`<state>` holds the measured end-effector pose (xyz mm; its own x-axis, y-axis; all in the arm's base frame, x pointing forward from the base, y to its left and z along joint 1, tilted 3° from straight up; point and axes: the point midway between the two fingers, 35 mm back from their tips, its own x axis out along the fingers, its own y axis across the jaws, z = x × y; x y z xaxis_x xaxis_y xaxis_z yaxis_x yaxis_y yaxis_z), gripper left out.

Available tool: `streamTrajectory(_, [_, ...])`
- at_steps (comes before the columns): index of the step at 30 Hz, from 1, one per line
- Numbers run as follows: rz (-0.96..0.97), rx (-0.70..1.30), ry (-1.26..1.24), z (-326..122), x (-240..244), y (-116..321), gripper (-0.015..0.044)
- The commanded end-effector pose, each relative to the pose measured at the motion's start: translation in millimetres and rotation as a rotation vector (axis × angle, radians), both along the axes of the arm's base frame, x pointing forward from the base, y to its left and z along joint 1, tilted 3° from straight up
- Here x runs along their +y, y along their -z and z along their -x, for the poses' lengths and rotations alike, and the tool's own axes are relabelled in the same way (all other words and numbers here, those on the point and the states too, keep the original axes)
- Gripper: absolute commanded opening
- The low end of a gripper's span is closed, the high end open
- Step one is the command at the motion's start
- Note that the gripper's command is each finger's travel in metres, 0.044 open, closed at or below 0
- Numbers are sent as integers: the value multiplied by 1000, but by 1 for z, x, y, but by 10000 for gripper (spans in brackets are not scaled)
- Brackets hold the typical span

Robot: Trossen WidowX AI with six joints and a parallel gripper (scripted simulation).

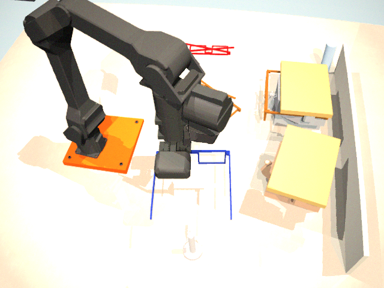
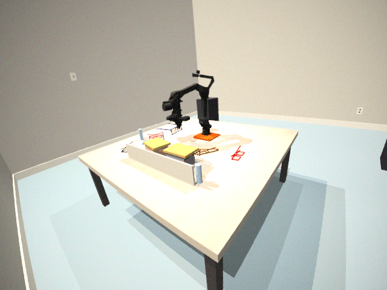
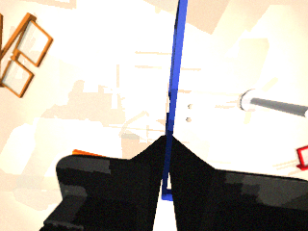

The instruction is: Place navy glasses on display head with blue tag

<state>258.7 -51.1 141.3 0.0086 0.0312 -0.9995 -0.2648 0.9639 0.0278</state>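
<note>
Aloft, navy glasses hang from a clenched gripper

Held in the air above the table (image 1: pixel 102 248) (image 2: pixel 199 199), the navy glasses (image 1: pixel 230 186) (image 2: pixel 173 129) (image 3: pixel 178 63) are at the lower centre of the top view, both temples open and pointing toward the bottom of the frame. The gripper (image 2: pixel 179 125) (image 3: pixel 166 140) is closed on their front bar, its dark fingertips meeting at the blue frame in the wrist view. A thin post on a round foot (image 1: pixel 192 252) (image 3: pixel 247 99) stands below the temples in the top view and right of centre in the wrist view.

At the right of the top view are two display heads under yellow slabs. The upper slab (image 1: pixel 305 88) (image 2: pixel 181 150) covers a grey head (image 1: pixel 279 120) wearing orange glasses (image 1: pixel 266 93); the lower slab (image 1: pixel 303 165) (image 2: pixel 156 144) covers a tan head (image 1: pixel 266 171), with no navy glasses on it. I cannot tell which head carries the blue tag. Behind both runs a long grey panel (image 1: pixel 350 173) (image 2: pixel 159 164), with a pale blue cylinder (image 1: pixel 328 56) (image 2: pixel 198 173) near its upper end.

Red glasses (image 1: pixel 213 54) (image 2: pixel 237 154) lie at the top centre of the top view. Left of centre, the arm stands on an orange base plate (image 1: pixel 131 136) (image 2: pixel 215 135).
</note>
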Motion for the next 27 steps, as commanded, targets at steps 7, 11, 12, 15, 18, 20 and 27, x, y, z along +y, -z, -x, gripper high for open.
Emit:
streamTrajectory(7, [-11, 9, 99, 3, 31, 0, 0])
streamTrajectory(11, [-11, 9, 99, 3, 31, 2, 0])
streamTrajectory(12, [-11, 9, 99, 3, 32, 3, 0])
streamTrajectory(15, [-11, 9, 99, 2, 32, 5, 0])
streamTrajectory(18, [-11, 9, 99, 2, 32, 8, 0])
streamTrajectory(20, [-11, 9, 99, 2, 32, 9, 0])
streamTrajectory(27, [-11, 9, 99, 1, 32, 15, 0])
